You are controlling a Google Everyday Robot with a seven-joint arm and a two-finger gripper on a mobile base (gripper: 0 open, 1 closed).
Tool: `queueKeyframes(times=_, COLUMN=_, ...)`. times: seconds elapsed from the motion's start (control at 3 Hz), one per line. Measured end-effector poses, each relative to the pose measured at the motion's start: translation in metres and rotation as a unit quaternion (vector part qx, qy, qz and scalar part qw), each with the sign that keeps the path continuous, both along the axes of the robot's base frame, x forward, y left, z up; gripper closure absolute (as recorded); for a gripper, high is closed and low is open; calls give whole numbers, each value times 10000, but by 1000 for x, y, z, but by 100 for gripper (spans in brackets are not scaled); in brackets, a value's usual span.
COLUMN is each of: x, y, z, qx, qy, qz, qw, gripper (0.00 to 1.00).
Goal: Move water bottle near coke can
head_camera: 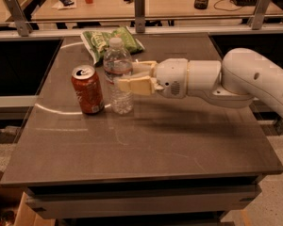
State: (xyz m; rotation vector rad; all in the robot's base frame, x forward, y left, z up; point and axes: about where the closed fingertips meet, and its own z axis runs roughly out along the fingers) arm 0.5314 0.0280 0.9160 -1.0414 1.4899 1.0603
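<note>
We hold our hand [128,76], coming in from the right, closed on the upright clear ribbed plastic water bottle [118,74], which stands on the dark surface [179,145] just right of the red aluminium coke can [87,89], so we judge only the release remains.

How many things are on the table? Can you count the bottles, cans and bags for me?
Bottles: 1, the water bottle, held between the jaws of the gripper, right next to the can
Cans: 1, the coke can
Bags: 1, the green chip bag, behind them
Total: 3 things on the table
</note>
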Motion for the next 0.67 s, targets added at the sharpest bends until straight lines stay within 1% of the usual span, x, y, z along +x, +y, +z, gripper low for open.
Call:
queueKeyframes(times=0.33, x=-4, y=26, z=-1, qx=108, qy=13, qz=420, qw=9991, gripper=100)
queueKeyframes(times=0.67, x=-9, y=32, z=-7, qx=17, qy=-53, qz=660, qw=9978, gripper=100)
